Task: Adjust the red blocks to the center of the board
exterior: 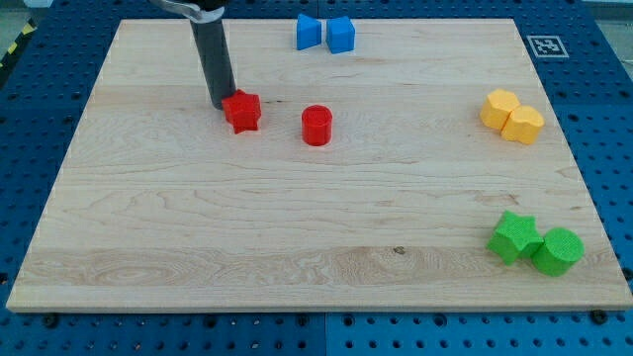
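- Red star block (242,111) sits in the board's upper-left part, with my tip (220,105) touching its left side; the rod has no jaws to open or close.
- Red cylinder (316,126) stands near the star's right, apart from it.
- Two blue blocks (325,33) touch at the top edge.
- Two yellow blocks (512,116) sit by the right edge.
- Green star (514,237) and green cylinder (558,250) occupy the bottom-right corner.
- Wooden board (198,237) lies beneath all.

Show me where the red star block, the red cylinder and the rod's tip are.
red star block (242,111), camera view, its top face.
red cylinder (316,120), camera view, its top face.
my tip (219,104), camera view, the rod's lower end.
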Robot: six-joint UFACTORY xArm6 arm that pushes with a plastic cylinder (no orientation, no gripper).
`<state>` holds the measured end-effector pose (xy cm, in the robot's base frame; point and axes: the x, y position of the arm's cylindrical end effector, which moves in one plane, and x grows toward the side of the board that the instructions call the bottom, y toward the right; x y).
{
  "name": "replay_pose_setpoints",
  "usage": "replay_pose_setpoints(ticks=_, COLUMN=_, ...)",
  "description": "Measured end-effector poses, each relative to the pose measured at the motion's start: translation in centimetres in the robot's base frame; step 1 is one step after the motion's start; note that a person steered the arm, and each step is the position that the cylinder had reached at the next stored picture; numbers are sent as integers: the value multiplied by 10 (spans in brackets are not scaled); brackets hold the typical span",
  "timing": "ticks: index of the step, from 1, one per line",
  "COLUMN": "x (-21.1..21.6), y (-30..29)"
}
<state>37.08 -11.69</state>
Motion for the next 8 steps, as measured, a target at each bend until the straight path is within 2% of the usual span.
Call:
replay_pose_setpoints(ticks=2, x=27, y=62)
replay_pose_setpoints(ticks=3, x=29, y=107)
replay_pose_setpoints(ticks=4, x=29, y=128)
replay_pose_setpoints(ticks=5, x=29, y=115)
replay_pose_setpoints(ticks=7, x=17, y=38)
replay_pose_setpoints(ticks=8, x=47, y=48)
